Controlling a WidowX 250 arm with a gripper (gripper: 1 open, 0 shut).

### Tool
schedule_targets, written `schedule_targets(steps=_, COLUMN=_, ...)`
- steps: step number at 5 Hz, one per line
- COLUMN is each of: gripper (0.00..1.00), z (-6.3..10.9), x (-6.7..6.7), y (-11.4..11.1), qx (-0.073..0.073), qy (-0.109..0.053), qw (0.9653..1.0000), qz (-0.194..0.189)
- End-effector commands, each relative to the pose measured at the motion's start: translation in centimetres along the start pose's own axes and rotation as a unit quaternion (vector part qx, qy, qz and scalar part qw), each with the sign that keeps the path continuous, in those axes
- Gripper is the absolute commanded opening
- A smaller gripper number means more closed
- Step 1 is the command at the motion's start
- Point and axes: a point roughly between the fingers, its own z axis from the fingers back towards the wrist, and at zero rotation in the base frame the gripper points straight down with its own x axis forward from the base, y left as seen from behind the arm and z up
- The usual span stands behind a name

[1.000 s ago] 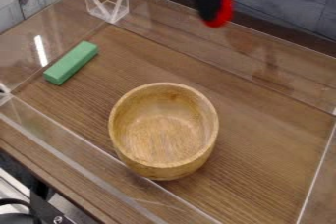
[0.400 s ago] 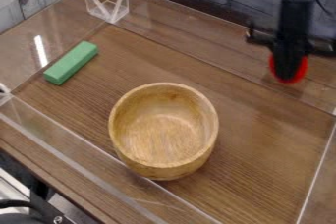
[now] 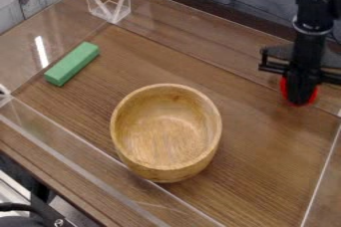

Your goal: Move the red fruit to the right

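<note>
Camera view, the only one you have: the black gripper (image 3: 301, 78) points straight down and is clamped on the small, bright red fruit (image 3: 300, 92), a strawberry-shaped toy, over the right side of the brown wood-grain surface (image 3: 253, 161). Change over the last second: the pair was high at the back edge, near the top of frame. It has since travelled rightward and dropped, and the latest step is much the shorter. The red fruit now sits low, well right of the round light wooden bowl (image 3: 167, 131) and far from the green rectangular block (image 3: 71, 63) at left. You cannot tell whether its underside touches the surface or hangs just above. It is near the clear plastic wall (image 3: 326, 161) on the right. Judgement: the carry looks essentially done and you are at the placing step. What remains is to settle it down, part the jaws, and lift clear without dragging the toy. Risk: a rounded toy may roll or tip on release.
</note>
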Motion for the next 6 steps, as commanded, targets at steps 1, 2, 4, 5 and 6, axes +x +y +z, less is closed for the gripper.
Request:
schedule_targets(steps=1, gripper=0.00, z=0.7, x=0.8, y=-0.6, qx=-0.006, qy=-0.025, qw=0.9997, qz=-0.003)
schedule_targets(steps=2, gripper=0.00, z=0.2, x=0.9, y=-0.4, qx=-0.004, qy=-0.024, qw=0.9997, qz=0.005)
schedule_targets(steps=4, gripper=1.00, z=-0.1, x=1.2, y=-0.1, qx=0.000, qy=-0.025, qw=0.9994, qz=0.022)
schedule_targets(steps=5, gripper=1.00, z=0.6, x=1.3, y=-0.1, qx=-0.006, qy=-0.031, qw=0.9988, qz=0.038)
schedule_targets(steps=6, gripper=1.00, z=0.9, x=1.6, y=0.2, qx=-0.010, qy=-0.038, qw=0.9977, qz=0.055)
